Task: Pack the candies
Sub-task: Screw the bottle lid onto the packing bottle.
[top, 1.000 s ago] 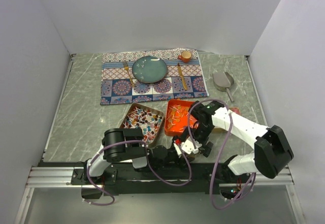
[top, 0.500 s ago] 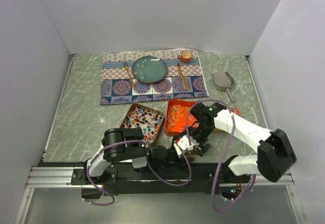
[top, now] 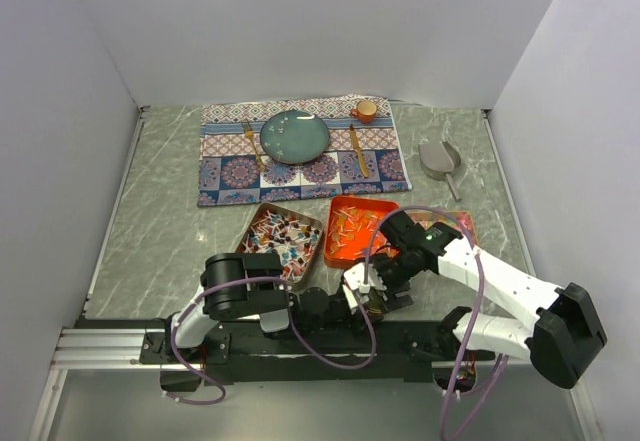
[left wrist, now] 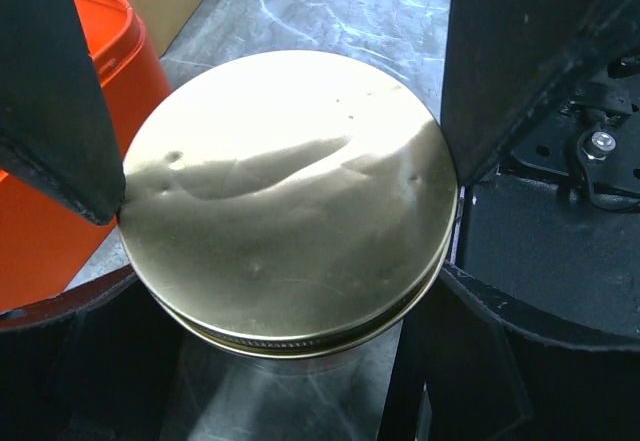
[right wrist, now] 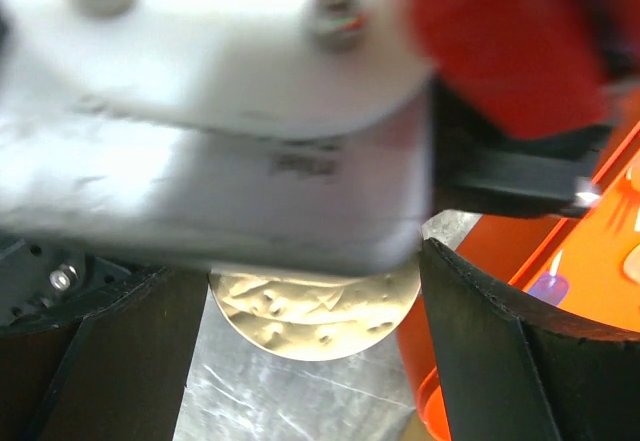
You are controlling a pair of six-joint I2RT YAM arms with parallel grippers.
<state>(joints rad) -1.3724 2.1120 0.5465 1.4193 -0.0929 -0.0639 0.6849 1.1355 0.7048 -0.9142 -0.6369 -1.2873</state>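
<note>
Right arm has shifted since a second ago: elbow swung out and lower toward the near right corner, forearm laid flatter. The right gripper (right wrist: 315, 306) has come in toward the near edge and now sits over the jar (left wrist: 285, 211). Left arm hasn't budged.

Left gripper (left wrist: 287, 176): both black fingers press against opposite sides of the jar's gold lid (right wrist: 315, 326), clamped on it. The jar stands upright on the table (top: 160, 221), just in front of the arm bases and beside the near corner of the orange tray (top: 329, 246).

Right gripper: fingers apart, one either side of the same lid from above. Their edges look very close to the rim, but a blurred white housing (right wrist: 230, 161) covers most of that view — can't tell whether they actually pinch it.

Candies (top: 283, 236) are in the trays:
- Red-white-blue ones fill the metal tray (top: 275, 206).
- Orange-red ones lie in the orange tray just to its right.
- A third tray (top: 455, 221) shows behind the right forearm — mostly hidden, contents too small to make out.

Further back is a patterned placemat (top: 230, 176) with a teal plate (top: 295, 136), a gold fork (top: 250, 141) to the left of the plate and a knife (top: 357, 151) to the right. A small orange cup (top: 366, 111) sits near the mat's far right corner. A silver scoop (top: 438, 159) lies on the bare table to the right of the mat.
</note>
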